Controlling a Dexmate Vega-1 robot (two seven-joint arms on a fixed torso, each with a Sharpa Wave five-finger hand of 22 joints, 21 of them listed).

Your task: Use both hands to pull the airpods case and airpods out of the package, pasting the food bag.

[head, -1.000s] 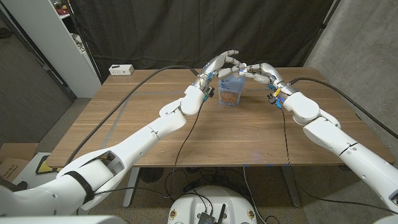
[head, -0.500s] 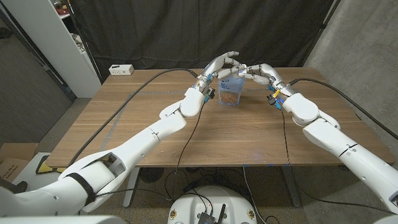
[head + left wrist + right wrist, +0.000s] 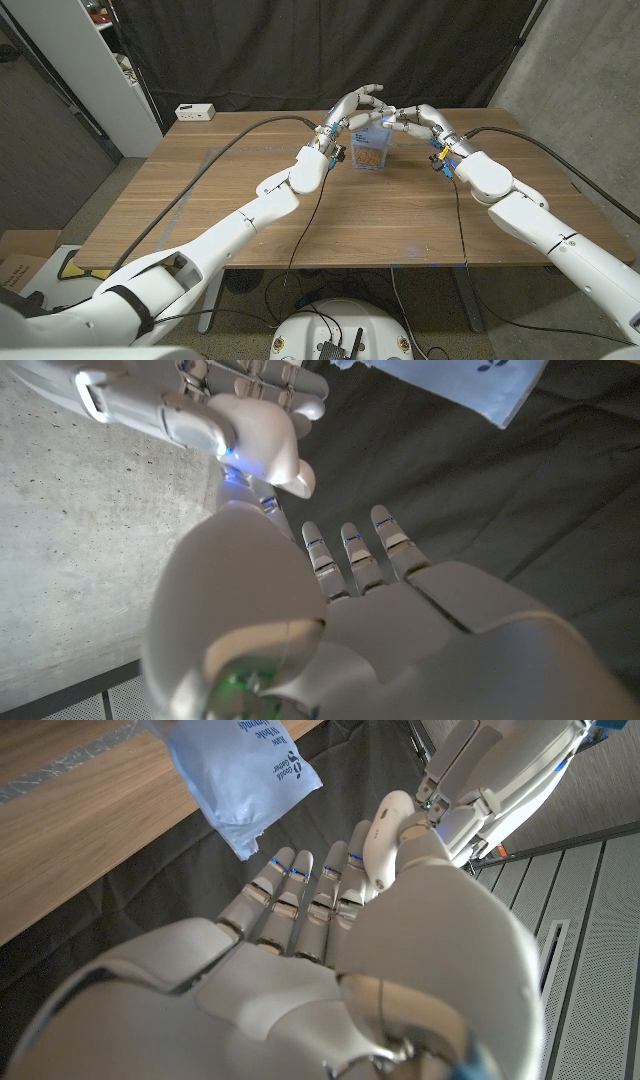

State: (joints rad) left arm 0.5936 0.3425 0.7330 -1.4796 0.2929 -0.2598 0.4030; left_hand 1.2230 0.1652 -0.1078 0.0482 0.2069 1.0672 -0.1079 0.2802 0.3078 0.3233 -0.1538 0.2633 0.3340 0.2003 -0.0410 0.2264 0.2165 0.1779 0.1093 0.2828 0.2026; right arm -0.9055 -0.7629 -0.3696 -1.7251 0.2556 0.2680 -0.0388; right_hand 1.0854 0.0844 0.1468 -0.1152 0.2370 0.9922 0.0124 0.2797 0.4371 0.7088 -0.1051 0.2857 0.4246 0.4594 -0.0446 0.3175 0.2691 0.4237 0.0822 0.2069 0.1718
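We see the food bag [image 3: 371, 150] standing upright on the wooden table [image 3: 240, 210], between our left hand [image 3: 355, 105] and right hand [image 3: 418, 117], both near its top edge.

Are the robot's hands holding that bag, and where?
Both the left hand and right hand meet at the top of the bag, but an actual grip cannot be told.

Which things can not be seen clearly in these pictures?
- Bag contents: in the head view the food bag is too small to show any airpods or case.
- Grip: the left hand and right hand cover the bag's top.
- Bag: cut off by the right wrist view's edge.
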